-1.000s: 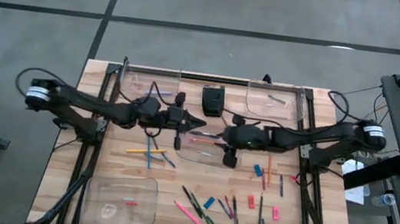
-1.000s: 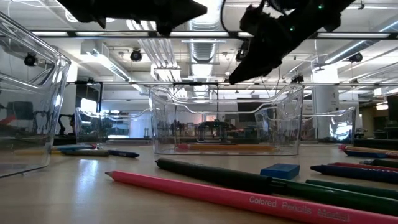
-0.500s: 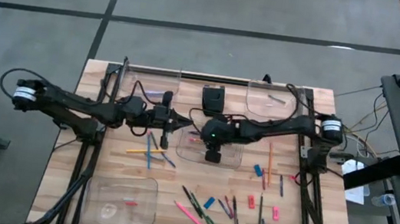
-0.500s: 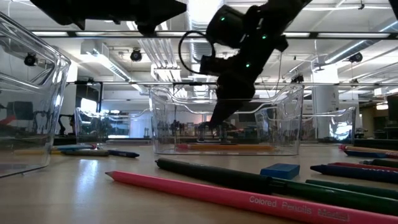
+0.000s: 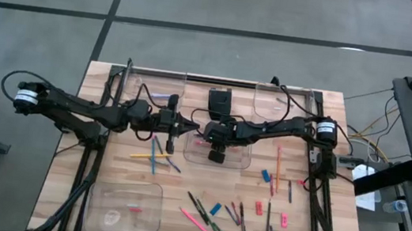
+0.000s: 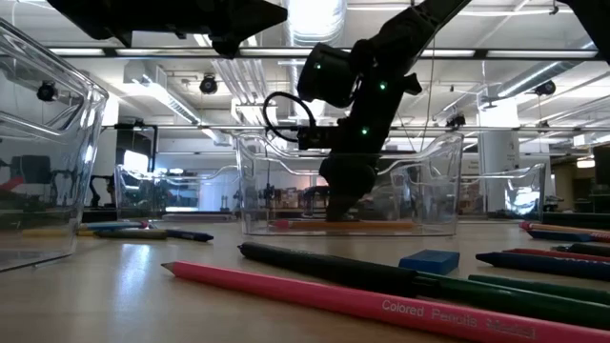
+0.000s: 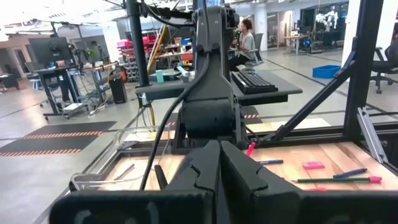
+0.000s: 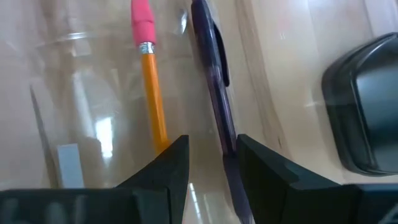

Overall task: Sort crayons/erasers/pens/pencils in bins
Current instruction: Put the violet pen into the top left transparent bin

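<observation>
High view: both arms reach inward over the middle of the wooden desk [image 5: 105, 158]. The right arm stretches level from its base at the desk's right edge, its wrist bent downward so that the right pincer [image 5: 204, 140] dips into the left part of the central bin [image 5: 241, 164], one of four clear tubs. The low view shows this arm descending steeply, its tip close to the bin floor.

Right wrist view: the right pincer's fingers [image 8: 166, 167] stand a narrow gap apart with a dark purple pen between them. Just ahead lie an orange pencil [image 8: 151, 93] with a pink eraser cap and the rest of the pen [image 8: 214, 93], side by side on the bin floor and nearly parallel. Whether the fingertips touch either stick cannot be told. The black box [image 8: 367, 118] lies outside the bin wall.

The left arm extends horizontally from the desk's left edge, raised above the surface; the left pincer [image 5: 191, 124] hovers just left of the central bin, its tip pointing at the right pincer. In the left wrist view its fingers [image 7: 198, 171] are pressed together, holding nothing.

Remaining task items: a small cluster of pencils [image 5: 154, 155] lies on the desk below the left pincer. A larger scatter of pencils, crayons and pens [image 5: 212, 220] occupies the near middle and right of the desk, with a blue eraser [image 5: 215, 209] and red erasers [image 5: 259, 209] among them. A near-left bin [image 5: 99, 197] and two far bins [image 5: 286, 114] complete the set.
</observation>
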Robot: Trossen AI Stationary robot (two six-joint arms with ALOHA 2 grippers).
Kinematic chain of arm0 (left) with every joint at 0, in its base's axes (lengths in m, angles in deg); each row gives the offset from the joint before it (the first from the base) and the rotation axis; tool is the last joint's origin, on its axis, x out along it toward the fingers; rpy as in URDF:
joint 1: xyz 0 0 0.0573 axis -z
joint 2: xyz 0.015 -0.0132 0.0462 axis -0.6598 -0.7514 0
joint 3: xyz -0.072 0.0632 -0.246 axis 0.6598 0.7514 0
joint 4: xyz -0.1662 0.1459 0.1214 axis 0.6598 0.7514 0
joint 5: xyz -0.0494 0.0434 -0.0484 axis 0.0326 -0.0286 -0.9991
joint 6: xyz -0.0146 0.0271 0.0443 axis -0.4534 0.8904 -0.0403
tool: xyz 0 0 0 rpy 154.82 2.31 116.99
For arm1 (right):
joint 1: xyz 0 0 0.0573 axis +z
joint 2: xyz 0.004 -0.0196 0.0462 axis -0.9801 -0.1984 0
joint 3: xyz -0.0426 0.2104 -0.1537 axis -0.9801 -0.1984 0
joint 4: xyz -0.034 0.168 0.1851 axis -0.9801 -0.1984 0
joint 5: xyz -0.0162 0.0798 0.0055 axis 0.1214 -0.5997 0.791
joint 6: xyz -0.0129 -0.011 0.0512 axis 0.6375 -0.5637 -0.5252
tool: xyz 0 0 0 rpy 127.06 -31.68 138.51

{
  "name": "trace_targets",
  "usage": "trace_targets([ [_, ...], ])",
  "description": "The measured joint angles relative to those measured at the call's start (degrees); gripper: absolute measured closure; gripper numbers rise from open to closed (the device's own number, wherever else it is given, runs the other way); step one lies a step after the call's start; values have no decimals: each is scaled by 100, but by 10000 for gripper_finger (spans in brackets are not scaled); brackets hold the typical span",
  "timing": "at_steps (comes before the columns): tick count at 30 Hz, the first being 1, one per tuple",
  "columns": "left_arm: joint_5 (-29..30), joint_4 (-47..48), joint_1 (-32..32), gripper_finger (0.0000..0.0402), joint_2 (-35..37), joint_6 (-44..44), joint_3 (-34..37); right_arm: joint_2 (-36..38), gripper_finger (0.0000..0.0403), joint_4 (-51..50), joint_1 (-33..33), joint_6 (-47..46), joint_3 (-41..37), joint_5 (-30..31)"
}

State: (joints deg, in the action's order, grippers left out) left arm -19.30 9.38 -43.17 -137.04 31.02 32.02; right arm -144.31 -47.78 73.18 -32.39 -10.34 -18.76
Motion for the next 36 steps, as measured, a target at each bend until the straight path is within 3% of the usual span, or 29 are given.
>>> trace_targets([
  [3, 0, 14, 0, 401, 0, -2, 2, 18, 278, -47, -28, -36, -8, -98],
  [13, -2, 15, 0, 402, 0, -9, 2, 274, 279, -249, -27, -291, -24, -1535],
  [18, -2, 15, 0, 402, 0, -9, 4, 361, 281, -238, -27, -297, -26, -1532],
  [23, -2, 15, 0, 402, 0, -9, 4, 384, 287, -227, -27, -237, -26, -1061],
  [36, -2, 13, 0, 402, 0, -9, 7, 27, 293, -231, -80, -318, -35, -921],
])
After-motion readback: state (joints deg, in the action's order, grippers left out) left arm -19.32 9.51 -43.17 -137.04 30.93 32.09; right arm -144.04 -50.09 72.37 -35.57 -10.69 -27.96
